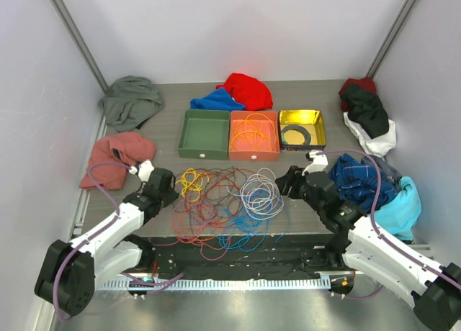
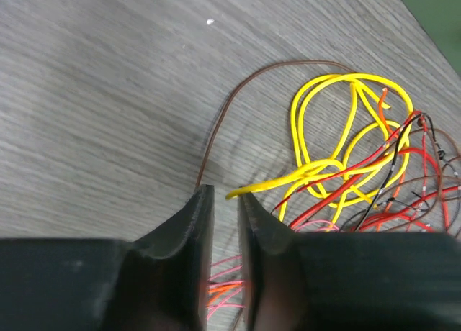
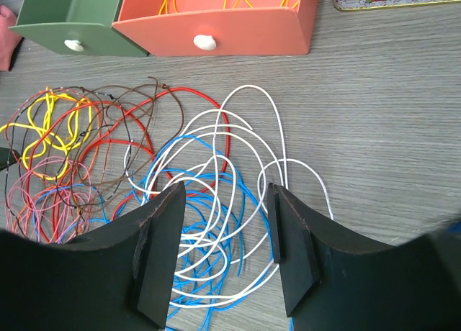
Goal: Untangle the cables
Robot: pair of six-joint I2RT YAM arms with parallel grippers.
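Observation:
The cables (image 1: 223, 201) lie in a loose tangle on the table between the arms: red, brown, orange, yellow (image 1: 193, 178), blue and white (image 1: 261, 194) loops. My left gripper (image 1: 173, 190) is low at the tangle's left edge. In the left wrist view its jaws (image 2: 225, 194) stand a narrow gap apart, with the loose end of the yellow cable (image 2: 346, 129) lying at their tips, unclamped. My right gripper (image 1: 284, 188) hovers open (image 3: 225, 191) over the white cable (image 3: 245, 129) and blue cable (image 3: 209, 194), holding nothing. More orange cable (image 1: 252, 133) lies in the orange tray.
Behind the tangle stand a green tray (image 1: 204, 153), the orange tray (image 1: 253, 156) and a gold tin (image 1: 301, 113) holding a black coil (image 1: 295, 135). Heaps of clothing ring the table: pink (image 1: 119, 155) at left, blue plaid (image 1: 360, 176) close to my right arm.

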